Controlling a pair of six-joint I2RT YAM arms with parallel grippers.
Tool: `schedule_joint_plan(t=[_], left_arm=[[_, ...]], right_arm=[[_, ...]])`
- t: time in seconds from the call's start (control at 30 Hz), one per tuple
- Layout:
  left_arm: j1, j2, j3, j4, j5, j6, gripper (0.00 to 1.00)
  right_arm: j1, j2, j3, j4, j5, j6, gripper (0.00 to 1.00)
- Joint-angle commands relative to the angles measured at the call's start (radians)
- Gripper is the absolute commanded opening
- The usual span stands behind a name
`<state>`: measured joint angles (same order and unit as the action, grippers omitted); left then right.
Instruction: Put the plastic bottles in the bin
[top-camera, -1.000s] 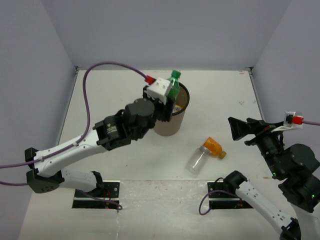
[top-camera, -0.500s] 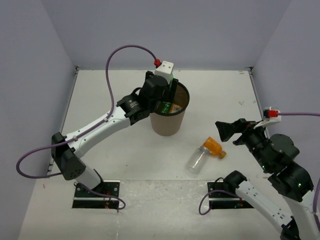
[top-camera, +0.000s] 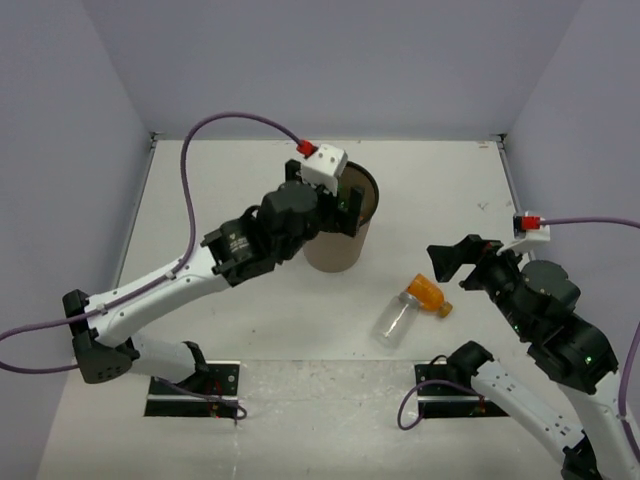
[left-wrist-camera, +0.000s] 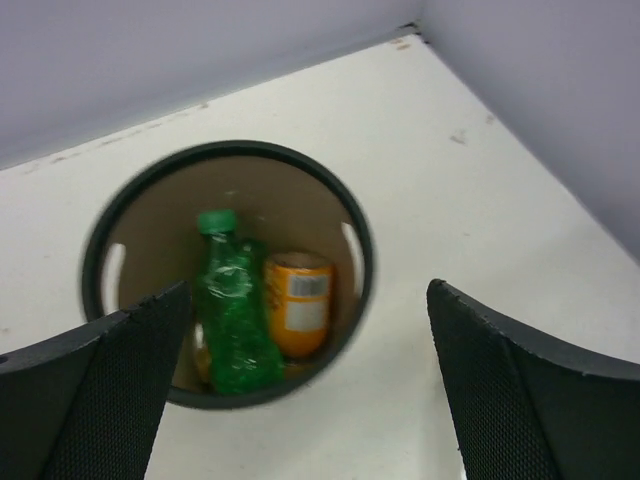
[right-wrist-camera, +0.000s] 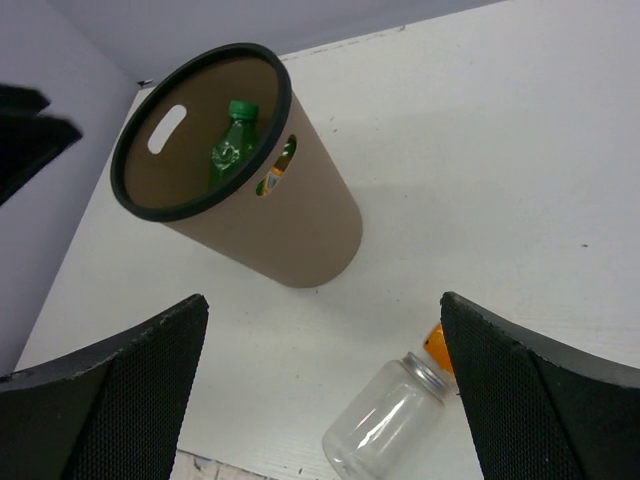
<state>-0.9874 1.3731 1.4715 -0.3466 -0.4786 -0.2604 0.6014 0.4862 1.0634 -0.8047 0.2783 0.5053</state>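
The brown bin (top-camera: 335, 255) stands mid-table. Its dark rim (left-wrist-camera: 225, 150) rings a green bottle (left-wrist-camera: 235, 320) and an orange can (left-wrist-camera: 298, 305) that lie inside it. My left gripper (left-wrist-camera: 306, 287) hovers open over the bin's mouth (top-camera: 345, 200), holding nothing. On the table right of the bin a clear bottle (top-camera: 395, 320) lies beside an orange bottle (top-camera: 427, 293). My right gripper (top-camera: 455, 262) hangs open above and to the right of them. In the right wrist view the clear bottle (right-wrist-camera: 390, 425) lies low between the open fingers (right-wrist-camera: 322, 298), the orange one (right-wrist-camera: 435, 345) mostly hidden behind the right finger.
White side walls close off the table on the left, back and right. The bin (right-wrist-camera: 290, 230) has hand slots in its wall. The arm bases are bolted on dark plates (top-camera: 195, 385) at the near edge.
My left gripper opened over the bin and the green bottle it held dropped inside. The right arm swung left and lower, toward the two bottles on the table.
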Motion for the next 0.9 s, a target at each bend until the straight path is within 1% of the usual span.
schedule_joint_plan(t=[0.0,0.03,0.07,0.1,0.17,0.2,0.27,0.3,0.33,0.37,0.47,0.57,0.77,0.87], left_arm=[[-0.205,-0.048,-0.098,-0.020,-0.087,-0.086,1.00],[-0.235,-0.048,-0.132,-0.020,-0.080,-0.153,1.00],[-0.279,-0.042,-0.169,-0.012,-0.046,-0.180,1.00],[-0.301,-0.036,-0.231,0.007,-0.034,-0.204,1.00],[-0.351,0.023,-0.267,0.018,-0.012,-0.250,1.00],[-0.365,0.081,-0.278,0.021,-0.008,-0.264,1.00],[-0.387,0.144,-0.270,0.021,0.035,-0.270,1.00],[-0.389,0.199,-0.255,0.024,0.058,-0.276,1.00],[-0.390,0.222,-0.249,0.029,0.083,-0.277,1.00],[-0.393,0.250,-0.247,0.056,0.134,-0.275,1.00],[-0.395,0.267,-0.278,0.147,0.207,-0.272,1.00],[-0.395,0.308,-0.270,0.156,0.213,-0.273,1.00],[-0.395,0.473,-0.209,0.156,0.206,-0.280,1.00],[-0.395,0.550,-0.157,0.132,0.167,-0.284,1.00]], right_arm=[[0.001,0.009,0.010,-0.016,0.114,0.027,0.99],[0.001,0.006,0.016,-0.019,0.134,0.026,0.99],[0.001,0.006,0.021,-0.022,0.137,0.024,0.99],[0.000,0.003,0.032,-0.031,0.140,0.022,0.99],[0.001,-0.004,0.043,-0.040,0.145,0.022,0.99],[0.001,-0.012,0.047,-0.047,0.147,0.021,0.99],[0.001,-0.018,0.047,-0.050,0.141,0.022,0.99],[0.001,-0.023,0.041,-0.050,0.133,0.022,0.99],[0.001,-0.024,0.038,-0.050,0.116,0.021,0.99],[0.001,-0.026,0.029,-0.048,0.107,0.016,0.99],[0.001,-0.023,0.010,-0.048,0.081,0.009,0.99],[0.001,-0.026,-0.003,-0.048,0.075,0.001,0.99],[0.001,-0.032,-0.014,-0.034,0.053,-0.007,0.99],[0.001,-0.043,-0.032,-0.018,0.033,-0.011,0.99]])
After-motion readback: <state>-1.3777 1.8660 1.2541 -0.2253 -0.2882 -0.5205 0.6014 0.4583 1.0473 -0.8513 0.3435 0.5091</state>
